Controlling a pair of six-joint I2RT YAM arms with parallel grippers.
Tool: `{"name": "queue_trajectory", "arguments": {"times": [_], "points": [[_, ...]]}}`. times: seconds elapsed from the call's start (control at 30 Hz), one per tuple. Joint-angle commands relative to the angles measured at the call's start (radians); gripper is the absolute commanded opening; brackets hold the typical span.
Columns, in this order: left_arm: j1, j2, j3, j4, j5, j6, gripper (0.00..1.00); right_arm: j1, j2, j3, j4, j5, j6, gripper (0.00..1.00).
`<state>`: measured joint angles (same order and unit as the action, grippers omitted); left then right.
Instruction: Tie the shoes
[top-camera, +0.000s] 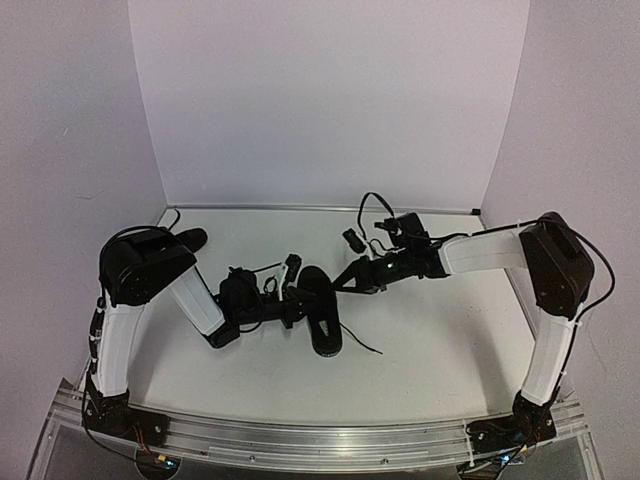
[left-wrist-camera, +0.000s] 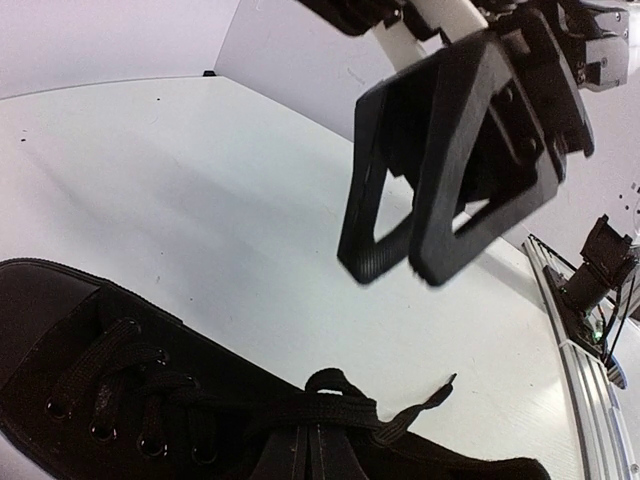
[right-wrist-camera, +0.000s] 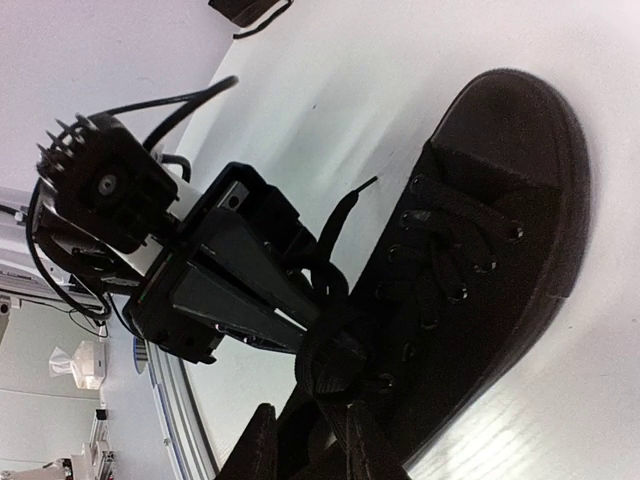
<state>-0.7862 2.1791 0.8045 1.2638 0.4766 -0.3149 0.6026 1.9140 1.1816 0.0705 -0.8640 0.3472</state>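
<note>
One black shoe (top-camera: 322, 315) lies in the middle of the table, toe toward the far edge. It also shows in the left wrist view (left-wrist-camera: 110, 400) and the right wrist view (right-wrist-camera: 480, 240). My left gripper (top-camera: 296, 303) is at the shoe's left side, shut on its lace (left-wrist-camera: 320, 408) at the crossing over the tongue (left-wrist-camera: 312, 445). Its fingers (right-wrist-camera: 250, 280) pinch the lace bundle. A loose lace end (left-wrist-camera: 440, 390) lies on the table. My right gripper (top-camera: 352, 280) hovers just right of the shoe, fingers apart (left-wrist-camera: 400, 268) with no lace seen in them (right-wrist-camera: 320, 430). The second shoe (top-camera: 188, 240) lies at the back left.
White walls close the table at the back and both sides. An aluminium rail (top-camera: 320, 435) runs along the near edge. A loose lace (top-camera: 365, 346) trails from the middle shoe toward the right. Cables loop above the right wrist (top-camera: 375, 205).
</note>
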Motion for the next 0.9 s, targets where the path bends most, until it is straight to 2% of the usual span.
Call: {"name": "queue_trajectory", "arguments": {"times": [0.0, 0.3, 0.87], "points": [[0.004, 0.021, -0.003, 0.068, 0.035, -0.004, 0.0, -0.016, -0.07, 0.002, 0.003, 0.007, -0.014, 0.24], [0.004, 0.021, 0.001, 0.06, 0.049, 0.015, 0.0, -0.016, 0.03, 0.011, 0.019, 0.005, 0.016, 0.2], [0.002, 0.01, 0.031, 0.001, 0.063, 0.07, 0.0, 0.004, 0.099, 0.021, 0.115, -0.068, 0.093, 0.24]]}}
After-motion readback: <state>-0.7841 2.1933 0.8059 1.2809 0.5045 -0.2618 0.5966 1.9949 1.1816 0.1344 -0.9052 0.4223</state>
